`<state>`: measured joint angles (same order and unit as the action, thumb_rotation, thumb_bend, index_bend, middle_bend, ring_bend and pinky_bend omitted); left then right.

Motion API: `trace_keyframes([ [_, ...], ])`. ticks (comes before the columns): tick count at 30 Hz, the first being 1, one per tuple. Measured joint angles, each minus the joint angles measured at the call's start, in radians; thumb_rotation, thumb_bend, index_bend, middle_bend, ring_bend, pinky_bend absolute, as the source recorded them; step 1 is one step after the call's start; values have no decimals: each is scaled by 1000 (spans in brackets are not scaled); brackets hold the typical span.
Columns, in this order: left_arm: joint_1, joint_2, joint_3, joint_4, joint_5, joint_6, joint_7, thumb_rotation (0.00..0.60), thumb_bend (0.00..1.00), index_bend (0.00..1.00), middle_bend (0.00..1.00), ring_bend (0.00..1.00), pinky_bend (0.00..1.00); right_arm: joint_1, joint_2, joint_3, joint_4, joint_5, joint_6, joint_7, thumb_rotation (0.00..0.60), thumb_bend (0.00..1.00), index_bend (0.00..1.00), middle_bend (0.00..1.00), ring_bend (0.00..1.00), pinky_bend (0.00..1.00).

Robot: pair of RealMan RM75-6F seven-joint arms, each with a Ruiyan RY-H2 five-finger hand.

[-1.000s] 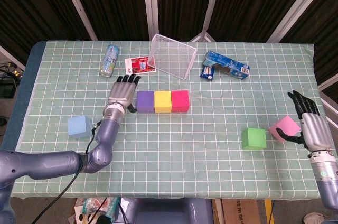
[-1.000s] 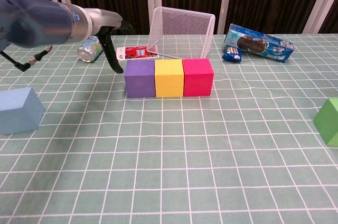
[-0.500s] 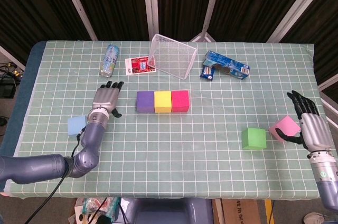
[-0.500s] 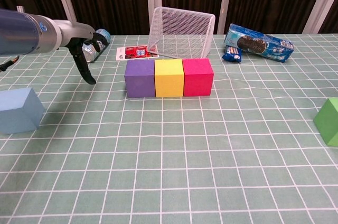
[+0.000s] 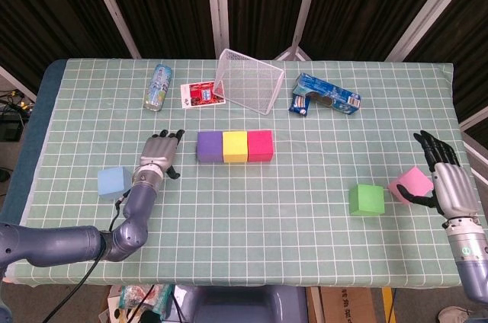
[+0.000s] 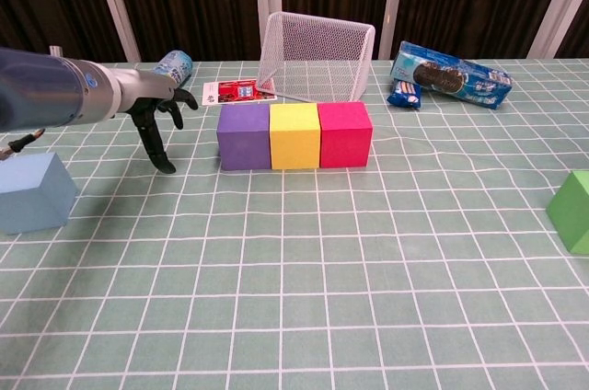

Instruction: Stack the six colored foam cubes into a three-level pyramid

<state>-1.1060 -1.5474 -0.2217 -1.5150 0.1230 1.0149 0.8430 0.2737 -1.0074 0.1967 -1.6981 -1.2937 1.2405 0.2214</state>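
Observation:
A purple cube (image 5: 209, 146), a yellow cube (image 5: 234, 146) and a red cube (image 5: 260, 145) stand in a touching row mid-table; the chest view shows the same purple (image 6: 243, 136), yellow (image 6: 294, 135) and red (image 6: 343, 133) cubes. The blue cube (image 5: 113, 182) (image 6: 32, 191) sits alone at the left. My left hand (image 5: 160, 154) (image 6: 156, 123) hovers between the blue cube and the purple one, fingers apart, holding nothing. At the right, a green cube (image 5: 367, 199) (image 6: 575, 211) lies beside a tilted pink cube (image 5: 409, 183). My right hand (image 5: 446, 178) is open beside the pink cube, thumb above it.
Along the back stand a drink can (image 5: 158, 87), a red card (image 5: 201, 94), a tipped wire basket (image 5: 248, 81) and a blue cookie package (image 5: 324, 95). The pink cube and my right hand are close to the table's right edge (image 5: 460, 121).
My left hand left the purple cube's side, swung left, then came back nearer and slightly right, with fingers now hanging down. The right hand and all cubes stayed put.

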Motion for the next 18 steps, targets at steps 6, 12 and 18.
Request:
trace_keyframes([
  [6,-7,-17,5,8,-16,-2,12,600,240,68,180,80,159,1,-1,1,3,4,-3,2,600,264,0,0,0,0],
  [12,-12,-25,5,15,-24,-5,18,600,240,68,181,80,159,1,-2,1,3,5,-4,5,600,264,0,0,0,0],
  [18,-13,-35,8,30,-38,-10,23,600,240,68,182,80,159,0,-2,3,3,6,-4,10,600,263,0,0,0,0],
])
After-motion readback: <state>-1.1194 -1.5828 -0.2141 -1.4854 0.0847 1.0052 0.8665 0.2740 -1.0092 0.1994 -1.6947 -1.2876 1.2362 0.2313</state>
